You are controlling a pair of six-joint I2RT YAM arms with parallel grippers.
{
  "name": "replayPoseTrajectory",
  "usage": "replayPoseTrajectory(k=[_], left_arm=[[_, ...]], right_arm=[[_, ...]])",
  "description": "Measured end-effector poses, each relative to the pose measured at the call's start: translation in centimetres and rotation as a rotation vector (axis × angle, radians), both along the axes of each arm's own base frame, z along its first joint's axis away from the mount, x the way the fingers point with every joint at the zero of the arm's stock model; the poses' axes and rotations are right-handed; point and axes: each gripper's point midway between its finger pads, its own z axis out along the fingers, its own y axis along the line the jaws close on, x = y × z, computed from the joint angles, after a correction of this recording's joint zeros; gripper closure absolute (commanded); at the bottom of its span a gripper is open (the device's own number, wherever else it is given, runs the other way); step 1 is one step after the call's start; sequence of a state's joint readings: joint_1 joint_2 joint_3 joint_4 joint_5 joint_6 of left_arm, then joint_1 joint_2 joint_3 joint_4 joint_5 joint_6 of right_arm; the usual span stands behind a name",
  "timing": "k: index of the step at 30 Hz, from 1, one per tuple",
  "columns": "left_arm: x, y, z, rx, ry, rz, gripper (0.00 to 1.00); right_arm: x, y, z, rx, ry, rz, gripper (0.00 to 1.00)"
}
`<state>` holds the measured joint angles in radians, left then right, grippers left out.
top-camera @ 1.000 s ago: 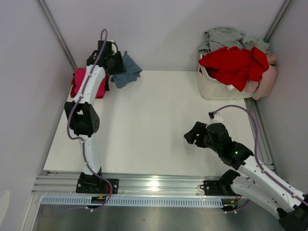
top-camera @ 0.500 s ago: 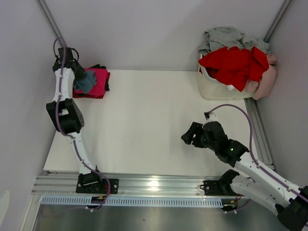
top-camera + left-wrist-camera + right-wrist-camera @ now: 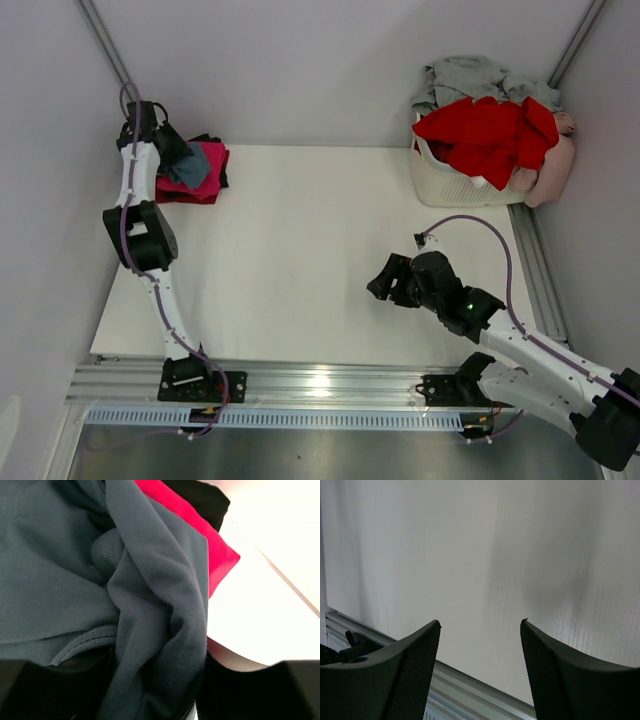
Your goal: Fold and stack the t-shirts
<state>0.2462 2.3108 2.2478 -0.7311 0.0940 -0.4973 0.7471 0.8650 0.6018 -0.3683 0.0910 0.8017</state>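
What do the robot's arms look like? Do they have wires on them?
The left arm and right arm are white tubes linked by chunky black joints. A thin purple cable runs along each one and loops free in places. The right arm has a tiny green light. Its tool has two black fingers with a dotted, mesh-like surface.

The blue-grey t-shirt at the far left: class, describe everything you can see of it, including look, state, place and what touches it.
The blue-grey t-shirt looks like soft, matte knit cotton, slate-coloured, with a stitched hem showing in the left wrist view. It is bunched and creased in deep folds. The left gripper is closed on it, holding it over the folded magenta t-shirt at the far left corner of the table. Whether it rests on that shirt cannot be told.
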Motion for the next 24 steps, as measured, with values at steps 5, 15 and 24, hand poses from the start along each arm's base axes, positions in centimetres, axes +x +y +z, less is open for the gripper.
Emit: replayPoseTrajectory(k=[5, 15, 24], left_arm=[[-0.8, 0.5, -0.9, -0.054, 0.033, 0.017, 0.57], [-4.5, -0.2, -5.8, -0.152, 0.187, 0.018, 0.45], [-7.3, -1.8, -6.8, -0.204, 0.261, -0.015, 0.15]], right_arm=[[0.4, 0.4, -0.2, -0.003, -0.005, -0.001, 0.30], [1.2, 0.8, -0.1, -0.012, -0.023, 0.004, 0.30], [1.3, 0.9, 0.8, -0.010, -0.050, 0.016, 0.29]])
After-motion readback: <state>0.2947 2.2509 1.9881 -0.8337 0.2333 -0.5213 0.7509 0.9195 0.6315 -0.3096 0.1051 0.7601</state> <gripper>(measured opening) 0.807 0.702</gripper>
